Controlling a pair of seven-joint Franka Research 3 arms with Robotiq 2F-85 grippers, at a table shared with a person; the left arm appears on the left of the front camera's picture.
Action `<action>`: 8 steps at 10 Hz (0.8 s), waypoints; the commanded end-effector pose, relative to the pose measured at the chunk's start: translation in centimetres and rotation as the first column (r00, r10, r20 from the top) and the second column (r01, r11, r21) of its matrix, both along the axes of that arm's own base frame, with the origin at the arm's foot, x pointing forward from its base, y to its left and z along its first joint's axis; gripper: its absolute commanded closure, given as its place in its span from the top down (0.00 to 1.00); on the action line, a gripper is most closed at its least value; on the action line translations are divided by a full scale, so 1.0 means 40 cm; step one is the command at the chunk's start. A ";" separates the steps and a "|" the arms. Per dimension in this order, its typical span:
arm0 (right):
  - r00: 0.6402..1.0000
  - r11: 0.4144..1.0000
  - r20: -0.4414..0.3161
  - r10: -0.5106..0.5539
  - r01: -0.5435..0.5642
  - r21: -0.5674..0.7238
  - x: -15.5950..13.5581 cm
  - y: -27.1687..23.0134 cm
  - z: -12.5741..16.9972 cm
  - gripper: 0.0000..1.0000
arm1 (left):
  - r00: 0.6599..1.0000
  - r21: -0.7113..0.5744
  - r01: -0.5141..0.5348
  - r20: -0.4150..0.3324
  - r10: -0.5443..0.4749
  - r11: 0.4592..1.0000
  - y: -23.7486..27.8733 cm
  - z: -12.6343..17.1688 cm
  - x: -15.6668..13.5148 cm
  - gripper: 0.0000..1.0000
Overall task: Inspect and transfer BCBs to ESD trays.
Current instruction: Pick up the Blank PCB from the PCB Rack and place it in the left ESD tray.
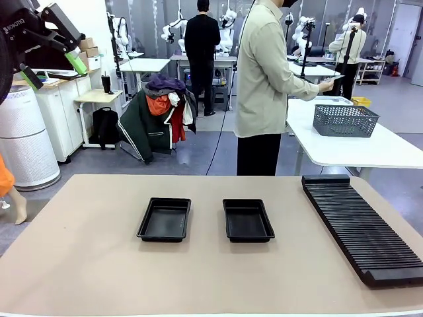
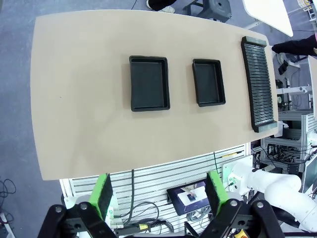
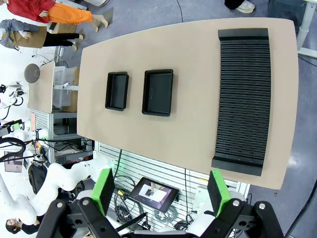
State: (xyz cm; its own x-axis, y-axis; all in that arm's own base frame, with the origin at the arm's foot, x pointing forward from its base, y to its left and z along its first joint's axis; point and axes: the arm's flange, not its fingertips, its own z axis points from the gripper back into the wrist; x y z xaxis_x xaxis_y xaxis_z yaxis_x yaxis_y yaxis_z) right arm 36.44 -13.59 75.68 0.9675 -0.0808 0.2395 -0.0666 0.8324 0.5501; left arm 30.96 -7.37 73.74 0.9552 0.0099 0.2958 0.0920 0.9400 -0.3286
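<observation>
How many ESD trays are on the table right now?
2. One black tray sits left of the middle of the table. The other tray is beside it to the right, nearer the ribbed rack. Both look empty. Nothing on the table could hide another.

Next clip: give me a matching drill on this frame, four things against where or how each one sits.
Things:
1. ESD trays
2. slotted rack
3. mesh basket
4. left gripper

Places or states:
a. on the white table behind
b. raised high at upper left, open
c. empty, side by side
d. along the right edge of the beige table

Pairs: 1-c; 2-d; 3-a; 4-b
</observation>
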 end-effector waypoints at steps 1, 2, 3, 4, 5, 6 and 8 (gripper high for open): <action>1.000 1.000 -0.003 -0.003 0.003 0.001 0.000 0.000 0.000 1.00 | 1.000 0.000 -0.002 -0.004 0.002 1.000 0.000 -0.006 0.000 1.00; 1.000 1.000 -0.003 -0.003 0.003 0.001 0.000 0.000 0.000 1.00 | 1.000 0.000 -0.002 -0.004 0.002 1.000 0.000 -0.006 0.000 1.00; 1.000 1.000 -0.003 -0.003 0.003 0.001 0.000 0.000 0.000 1.00 | 1.000 0.000 -0.002 -0.004 0.002 1.000 0.000 -0.006 0.000 1.00; 1.000 1.000 -0.003 -0.003 0.003 0.001 0.000 0.000 0.000 1.00 | 1.000 0.000 -0.002 -0.004 0.002 1.000 0.000 -0.006 0.000 1.00; 1.000 1.000 -0.003 -0.003 0.003 0.001 0.000 0.000 0.000 1.00 | 1.000 0.000 -0.002 -0.004 0.002 1.000 0.000 -0.006 0.000 1.00; 1.000 1.000 -0.003 -0.003 0.003 0.001 0.000 0.000 0.000 1.00 | 1.000 0.000 -0.002 -0.004 0.002 1.000 0.000 -0.006 0.000 1.00; 1.000 1.000 -0.003 -0.003 0.003 0.001 0.000 0.000 0.000 1.00 | 0.999 -0.042 0.025 0.031 -0.024 0.999 0.002 0.001 0.005 1.00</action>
